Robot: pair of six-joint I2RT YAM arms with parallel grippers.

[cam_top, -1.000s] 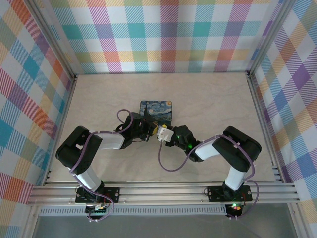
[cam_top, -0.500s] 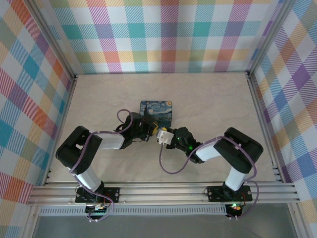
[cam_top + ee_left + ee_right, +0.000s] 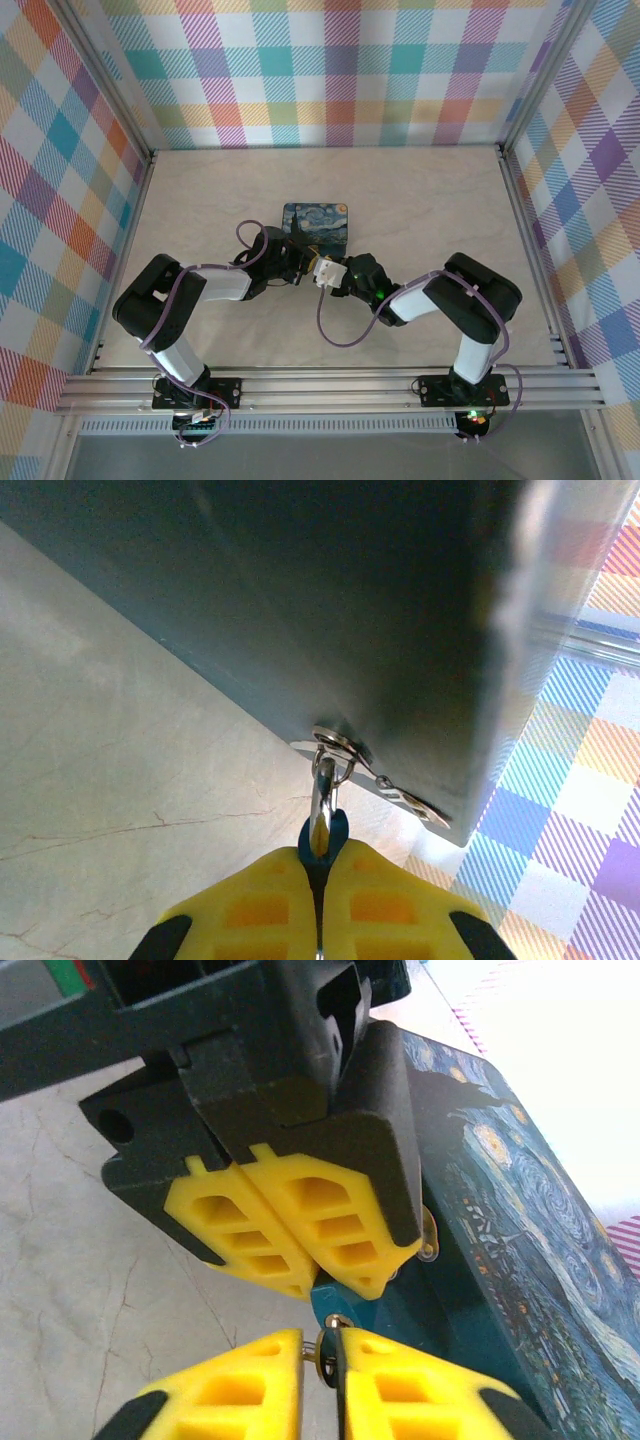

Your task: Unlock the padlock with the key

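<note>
Near the middle of the marble-patterned worktop (image 3: 430, 200) sits the starry-night box (image 3: 316, 224). In the overhead view both arms bend inward to meet at its near edge, the left arm reaching in from about 8 o'clock and the right arm from about 4 o'clock. The left tool (image 3: 322, 858) is closed on the padlock (image 3: 338, 828). In the left wrist view its two yellow fingers press together around the small blue body. The silvery shackle (image 3: 321, 792) rises toward 12 o'clock from between them and passes through the metal loop of the latch (image 3: 338, 748) on the box's dark side wall, so the padlock hangs at the box's front face. In the right wrist view the left tool's fingers point toward 6 o'clock, with the teal-blue bottom of the padlock showing just beneath their tips. The right tool (image 3: 320, 1360) faces them from 6 o'clock, its yellow fingers standing nearly together with only a thin slit between. In that slit lies the key (image 3: 323, 1352), a small dark bit of metal whose upper end reaches the padlock's underside. The fingers appear to pinch the key; whether it sits inside the keyhole cannot be told. The painted lid of the box runs off toward 3 o'clock in this view.
</note>
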